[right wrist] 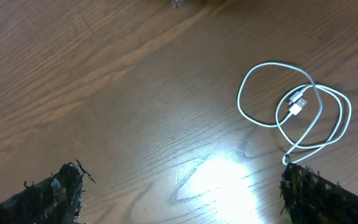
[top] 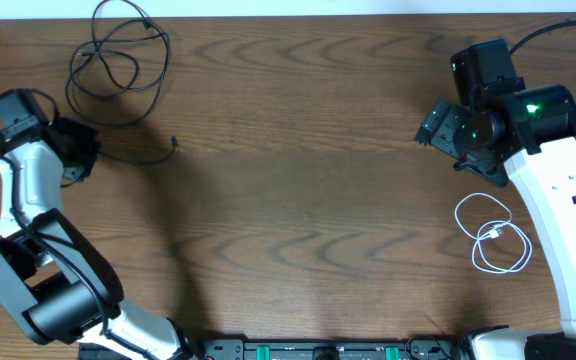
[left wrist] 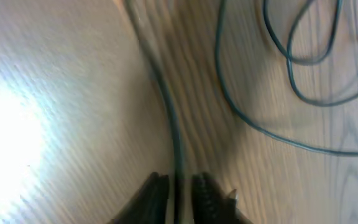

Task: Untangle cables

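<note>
While left wrist cam looks down, my left gripper (left wrist: 180, 190) is nearly closed, pinching 1 black strand (left wrist: 171, 118) that runs up frame centre. Black cables (top: 118, 50) loop together upper left of overhead; can't tell which loop is whose. White cable (top: 493, 235) coiled apart, lower right. My right gripper (right wrist: 179, 174) wide, holding nothing, over table (right wrist: 135, 74). Judging: cords light, limp, prob slick, so will drag, not lift clean. Best hold near free end (top: 175, 143); pull slow or loops may knot.
</note>
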`<state>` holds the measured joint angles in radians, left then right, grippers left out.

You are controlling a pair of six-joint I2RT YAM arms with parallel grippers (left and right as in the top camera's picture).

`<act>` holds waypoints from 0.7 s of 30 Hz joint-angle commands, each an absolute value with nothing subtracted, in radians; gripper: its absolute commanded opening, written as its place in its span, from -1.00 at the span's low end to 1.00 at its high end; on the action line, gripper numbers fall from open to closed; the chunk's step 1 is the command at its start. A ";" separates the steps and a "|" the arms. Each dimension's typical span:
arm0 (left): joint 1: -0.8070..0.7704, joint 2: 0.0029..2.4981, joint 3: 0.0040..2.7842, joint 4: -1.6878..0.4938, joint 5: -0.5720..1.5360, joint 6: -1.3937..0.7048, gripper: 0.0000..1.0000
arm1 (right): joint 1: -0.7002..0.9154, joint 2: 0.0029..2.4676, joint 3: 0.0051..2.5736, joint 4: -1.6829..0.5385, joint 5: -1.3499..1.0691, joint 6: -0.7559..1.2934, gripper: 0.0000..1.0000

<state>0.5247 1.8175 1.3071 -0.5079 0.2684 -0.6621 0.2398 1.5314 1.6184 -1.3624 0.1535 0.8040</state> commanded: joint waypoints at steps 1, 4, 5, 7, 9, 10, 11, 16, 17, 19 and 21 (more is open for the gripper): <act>0.487 1.818 1.313 -0.511 0.280 -0.667 -0.43 | 0.244 1.534 1.621 -1.362 0.165 0.807 0.99; 0.480 1.818 1.313 -0.506 0.279 -0.667 0.09 | 0.244 1.534 1.621 -1.362 0.165 0.807 0.99; 0.480 1.818 1.313 -0.506 0.277 -0.667 0.23 | 0.244 1.534 1.621 -1.362 0.165 0.807 0.98; 0.487 1.818 1.313 -0.508 0.277 -0.667 0.34 | 0.244 1.534 1.621 -1.362 0.165 0.807 0.99; 0.494 1.817 1.313 -0.509 0.282 -0.667 0.38 | 0.244 1.534 1.621 -1.362 0.165 0.807 0.98; 0.497 1.816 1.313 -0.509 0.290 -0.667 0.38 | 0.244 1.534 1.621 -1.362 0.165 0.807 0.99; 0.501 1.814 1.313 -0.508 0.315 -0.667 0.38 | 0.244 1.534 1.621 -1.362 0.165 0.807 0.98; 0.503 1.802 1.314 -0.468 0.530 -0.666 0.37 | 0.244 1.534 1.621 -1.362 0.165 0.807 0.99; 0.500 1.798 1.314 -0.464 0.572 -0.663 0.38 | 0.244 1.534 1.621 -1.362 0.165 0.807 0.99; 0.486 1.794 1.314 -0.463 0.616 -0.636 0.37 | 0.244 1.534 1.621 -1.362 0.165 0.807 0.99; 0.460 1.793 1.314 -0.482 0.654 -0.562 0.37 | 0.244 1.534 1.621 -1.362 0.165 0.807 0.98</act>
